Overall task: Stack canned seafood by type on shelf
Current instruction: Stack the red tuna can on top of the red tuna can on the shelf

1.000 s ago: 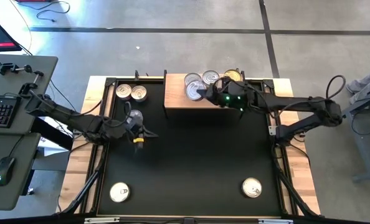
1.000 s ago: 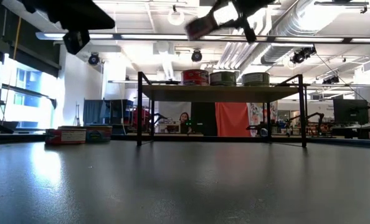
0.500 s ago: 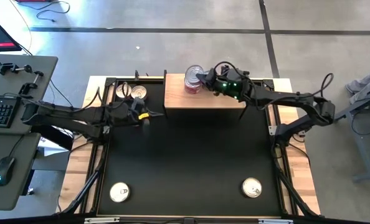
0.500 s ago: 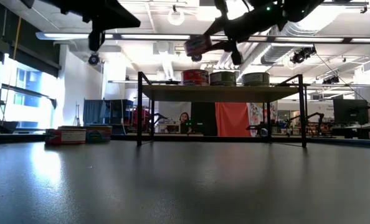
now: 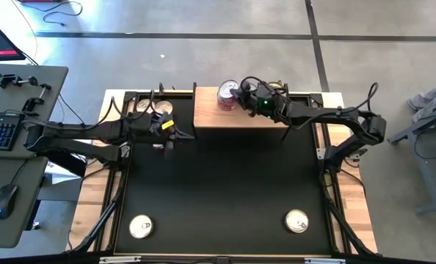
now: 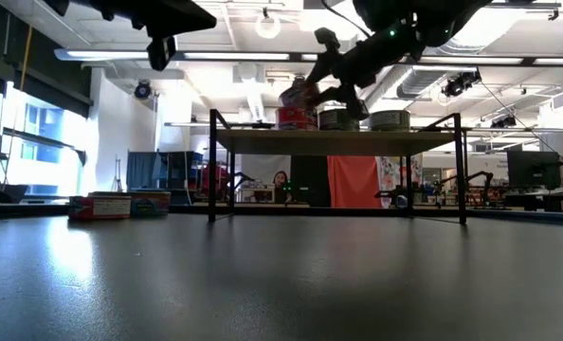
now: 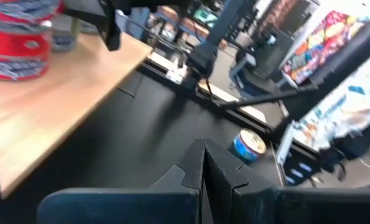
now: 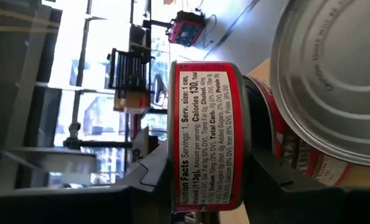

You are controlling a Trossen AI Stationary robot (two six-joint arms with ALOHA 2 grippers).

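The wooden shelf [image 5: 216, 119] stands at the table's far edge and carries three tins in a row in the low view: a red-labelled one [image 6: 298, 117] and two others [image 6: 338, 119] [image 6: 389, 119]. My right gripper [image 5: 238, 94] is shut on another red-labelled tin [image 8: 207, 143] just above the red one; whether the two tins touch, I cannot tell. My left gripper [image 7: 203, 168] is shut, holds nothing, and hovers left of the shelf [image 5: 166, 132]. My right gripper pinches the red tin by its two flat faces, one finger [image 8: 149, 171] on the top face and the other [image 8: 266, 168] on the bottom, near the rim. It reaches in about level from the table's right side. The tin [image 6: 296, 93] sits slightly tilted over the shelf tin.
Two tins [image 5: 141, 106] [image 5: 163, 108] lie on the table left of the shelf. Two more [image 5: 141, 226] [image 5: 297, 221] sit near the front edge, left and right. The black mat [image 5: 218, 183] between them is bare. A desk with a keyboard [image 5: 1, 128] stands at the left.
My right gripper has carried the red tin toward the far edge and down, to just above the red tin on the shelf, rolling a little. My left gripper, still shut, has swung toward the far edge and risen.
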